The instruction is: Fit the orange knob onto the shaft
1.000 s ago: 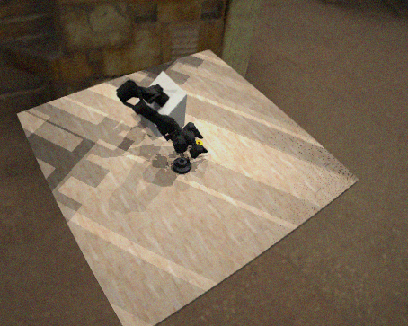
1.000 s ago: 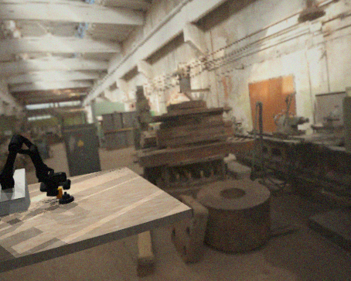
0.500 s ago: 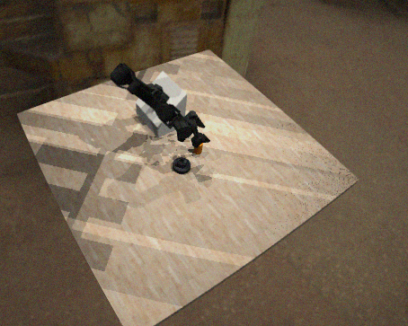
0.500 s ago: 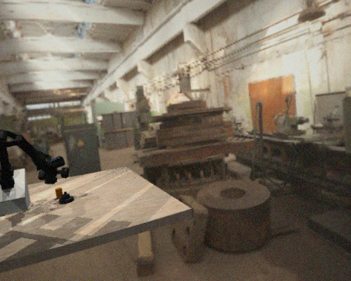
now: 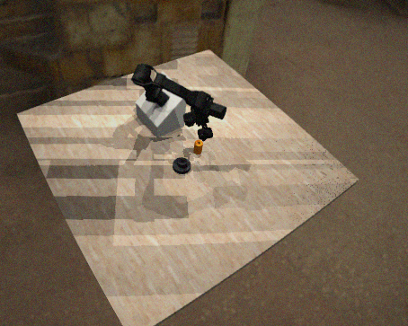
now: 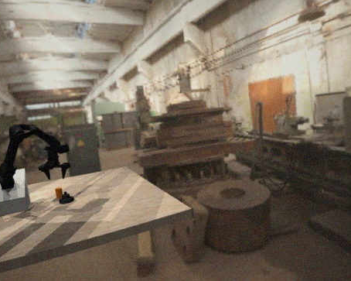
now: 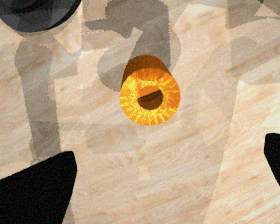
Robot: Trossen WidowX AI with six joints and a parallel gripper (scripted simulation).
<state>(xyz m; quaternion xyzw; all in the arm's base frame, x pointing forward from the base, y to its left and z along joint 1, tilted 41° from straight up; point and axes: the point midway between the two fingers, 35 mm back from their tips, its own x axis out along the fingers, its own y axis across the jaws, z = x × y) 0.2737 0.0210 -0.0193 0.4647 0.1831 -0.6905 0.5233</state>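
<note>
Claw (image 5: 198, 127) (image 6: 56, 177) (image 7: 173, 153): one, fingers wide apart, nothing between them, touching nothing. We find it raised above the knob.

Orange knob (image 5: 198, 147) (image 6: 59, 193) (image 7: 150, 116): loose, upright on the tabletop (image 5: 166, 269) (image 6: 143, 197) (image 7: 200, 175), long axis vertical, hole upward; below the claw, toward one o'clock in the wrist view. Hole's flat faces roughly eleven.

Round pedestal (image 5: 181, 170) (image 6: 66, 201) (image 7: 37, 17): near the knob, toward ten in that view. We judge a descent and regrasp due, then turning trials on the shaft (image 5: 181, 162) (image 6: 66, 194).
</note>
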